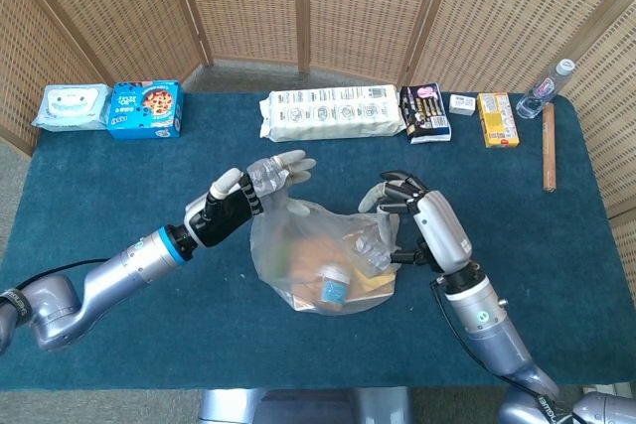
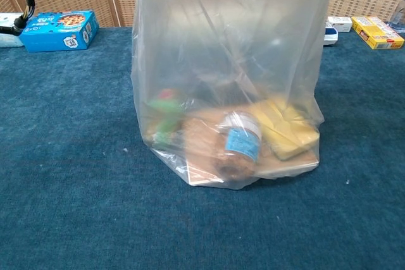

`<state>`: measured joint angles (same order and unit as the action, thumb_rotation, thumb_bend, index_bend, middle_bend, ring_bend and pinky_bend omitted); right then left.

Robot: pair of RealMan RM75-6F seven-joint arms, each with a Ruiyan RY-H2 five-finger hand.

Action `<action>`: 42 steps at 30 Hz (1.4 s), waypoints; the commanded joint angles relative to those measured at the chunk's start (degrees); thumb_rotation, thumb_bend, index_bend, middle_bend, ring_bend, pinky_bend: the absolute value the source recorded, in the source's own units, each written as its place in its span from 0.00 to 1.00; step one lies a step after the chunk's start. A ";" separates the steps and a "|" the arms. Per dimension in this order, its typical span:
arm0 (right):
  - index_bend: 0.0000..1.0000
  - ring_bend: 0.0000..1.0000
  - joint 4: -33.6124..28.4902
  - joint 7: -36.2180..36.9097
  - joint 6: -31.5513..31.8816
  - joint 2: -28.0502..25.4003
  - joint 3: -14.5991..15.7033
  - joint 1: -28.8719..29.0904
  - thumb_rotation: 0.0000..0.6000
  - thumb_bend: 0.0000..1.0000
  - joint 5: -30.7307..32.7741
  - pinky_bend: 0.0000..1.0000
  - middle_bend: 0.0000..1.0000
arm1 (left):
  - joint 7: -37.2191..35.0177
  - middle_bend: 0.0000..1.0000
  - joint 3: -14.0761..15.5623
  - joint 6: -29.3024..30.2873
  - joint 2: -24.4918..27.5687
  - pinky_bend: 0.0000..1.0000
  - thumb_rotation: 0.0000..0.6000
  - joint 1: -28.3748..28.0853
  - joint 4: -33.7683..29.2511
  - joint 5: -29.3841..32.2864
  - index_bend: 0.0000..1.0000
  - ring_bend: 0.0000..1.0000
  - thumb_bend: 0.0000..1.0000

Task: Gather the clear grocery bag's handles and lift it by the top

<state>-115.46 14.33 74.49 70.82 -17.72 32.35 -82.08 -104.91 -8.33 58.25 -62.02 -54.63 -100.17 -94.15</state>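
While the clear grocery bag (image 1: 318, 260) stands upright at the centre of the head view on the blue desk (image 1: 119, 196), a robot hand grips its top on each side. At centre left, the left robot hand (image 1: 243, 196) pinches the bag's left handle, with plastic bunched against its pale fingers (image 1: 288, 161) (the upper ones stick out straight toward the right of the frame). At centre right, the right robot hand (image 1: 417, 220) curls its dark fingertips (image 1: 396, 186) into the crumpled right handle.

From the chest view the bag (image 2: 228, 61) fills the middle of the frame, its base resting on the desk (image 2: 63, 188). Inside lie a jar with a blue label (image 2: 237, 147), a yellow block (image 2: 285, 131) to the right of it and something green and red (image 2: 166, 115) at the left, all on a flat tan piece.

Along the top edge of the head view sit a blue box (image 1: 145, 109) at upper left, a long white pack (image 1: 331, 113) at centre, a yellow box (image 1: 497, 119) and a water bottle (image 1: 545, 88) at upper right.
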 commanded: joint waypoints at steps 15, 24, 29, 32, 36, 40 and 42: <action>0.63 0.37 -0.64 4.54 0.59 -1.39 -2.03 -0.79 1.00 0.29 1.74 0.19 0.43 | -3.71 0.09 3.12 1.98 0.80 0.28 0.00 -1.19 3.74 -5.05 0.06 0.06 0.19; 0.59 0.34 -1.12 7.86 -0.07 -2.73 -2.72 -1.23 1.00 0.28 2.81 0.18 0.41 | -4.89 0.09 5.02 3.00 1.62 0.28 0.00 -2.54 5.17 -7.25 0.06 0.07 0.18; 0.53 0.32 -1.79 10.38 -1.18 -3.63 -3.34 -1.21 1.00 0.27 4.12 0.17 0.38 | -5.17 0.09 5.76 3.39 1.64 0.28 0.00 -3.18 5.39 -7.46 0.06 0.08 0.18; 0.50 0.31 -2.02 11.40 -1.69 -4.14 -3.97 -1.05 1.00 0.27 4.85 0.17 0.37 | -5.12 0.10 5.92 3.67 1.71 0.28 0.00 -3.48 5.36 -7.25 0.06 0.08 0.18; 0.48 0.30 -2.61 11.65 -1.75 -4.58 -4.78 -0.92 1.00 0.27 5.59 0.17 0.36 | -5.15 0.10 6.28 3.81 1.78 0.28 0.00 -4.04 5.15 -7.47 0.06 0.08 0.18; 0.45 0.29 -3.18 11.56 -2.42 -5.18 -5.79 -0.39 1.00 0.26 6.77 0.17 0.35 | -5.25 0.10 6.44 4.18 1.91 0.28 0.00 -4.41 4.92 -7.35 0.06 0.08 0.18; 0.43 0.28 -3.38 11.39 -2.75 -5.54 -6.45 -0.03 1.00 0.25 7.36 0.16 0.34 | -5.27 0.10 6.51 4.27 1.92 0.28 0.00 -4.55 4.84 -7.22 0.06 0.08 0.18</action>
<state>-118.70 25.80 71.90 65.46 -23.91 32.14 -74.93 -110.18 -1.84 62.50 -60.10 -59.15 -95.30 -101.39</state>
